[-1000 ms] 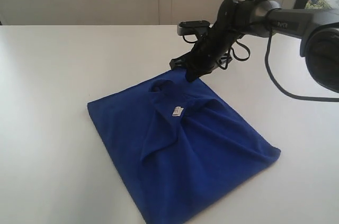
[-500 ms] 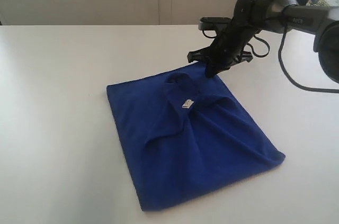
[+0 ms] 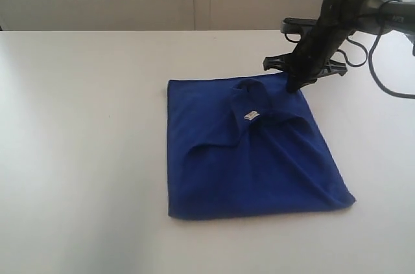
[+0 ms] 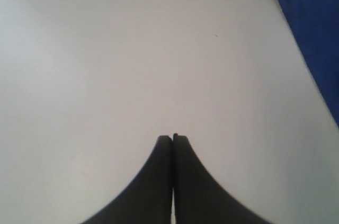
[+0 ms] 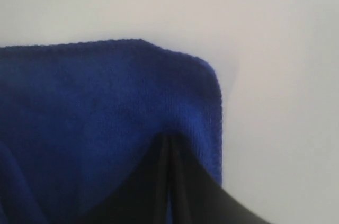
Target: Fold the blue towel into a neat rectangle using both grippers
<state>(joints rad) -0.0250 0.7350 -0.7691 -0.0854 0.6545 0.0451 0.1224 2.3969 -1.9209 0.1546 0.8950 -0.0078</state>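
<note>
**Plain white counter [image 3: 84, 125], one corner held**

Right of centre lies the royal-blue plush towel [image 3: 259, 164], roughly folded, with rumpled ridges around a small white tag [image 3: 251, 116]. It looks soft and light and will probably sag, so corners seem the best holds. The right gripper [image 3: 293, 86] has its jaws pinched on the far corner. The left gripper [image 4: 172, 138] has its jaws together, holding nothing.

On my left wrist camera I see the black two-fingered gripper [image 4: 172, 139] with its fingers pressed flat together, above a plain white tabletop [image 4: 106, 49]. One corner of the deep royal-blue plush towel [image 4: 313, 17] lies on that tabletop, well apart from the fingertips.
</note>
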